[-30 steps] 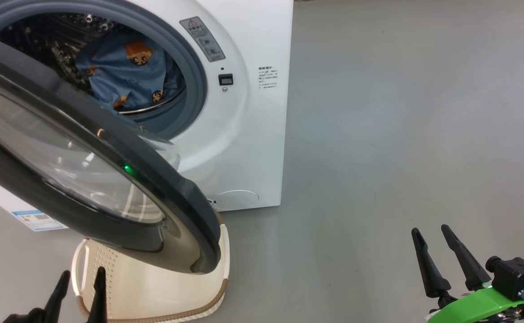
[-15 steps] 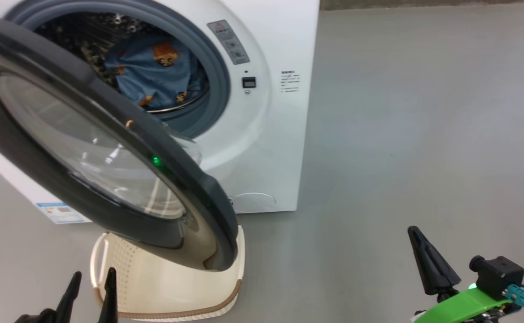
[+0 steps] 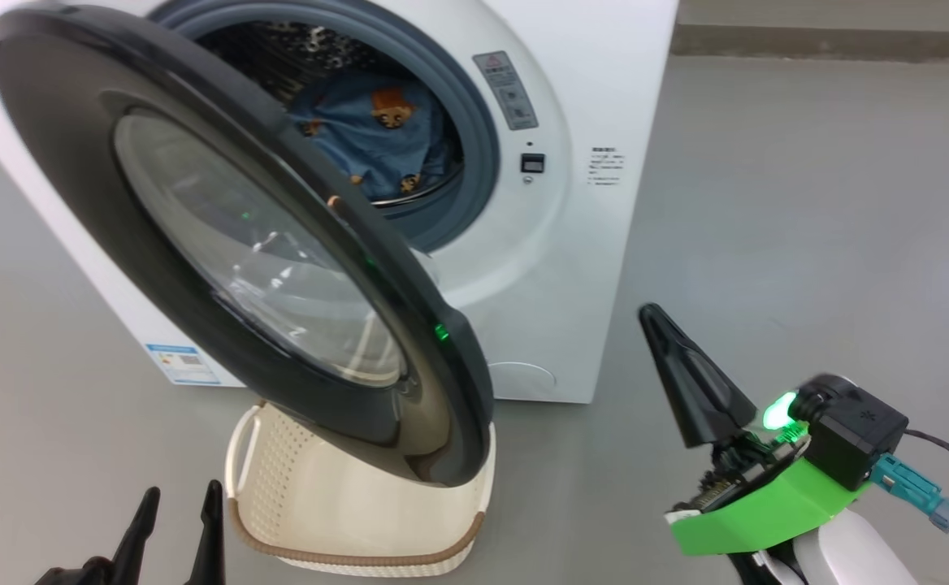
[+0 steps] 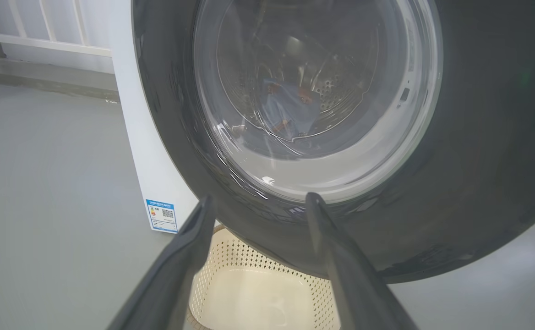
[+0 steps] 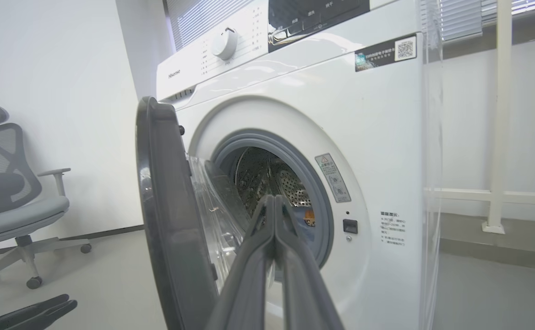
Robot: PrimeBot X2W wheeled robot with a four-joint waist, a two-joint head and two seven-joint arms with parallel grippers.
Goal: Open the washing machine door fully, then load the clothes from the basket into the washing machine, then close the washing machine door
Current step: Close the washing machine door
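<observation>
- Inside the washing machine (image 3: 588, 268) lie the clothes (image 3: 369, 138); the basket (image 3: 296, 487) sits empty.
- Right end effector (image 3: 655, 325) clenched empty, likely to push the washing machine door (image 3: 60, 162); left end effector (image 3: 184, 489) released.

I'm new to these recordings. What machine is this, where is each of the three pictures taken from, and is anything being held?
This is a wheeled robot with two arms, each ending in a two-fingered pincer. The head picture looks down from its head: the left pincer is open at the lower left, and the right pincer is shut on nothing at the lower right. The other two pictures come from wrist cameras looking along each pincer's fingers. On the grey floor stands a white washing machine with its round black door open; blue printed clothes lie inside. A cream basket sits below the door; what shows of its inside looks empty. The right wrist picture also catches an office chair. Nothing is held.
</observation>
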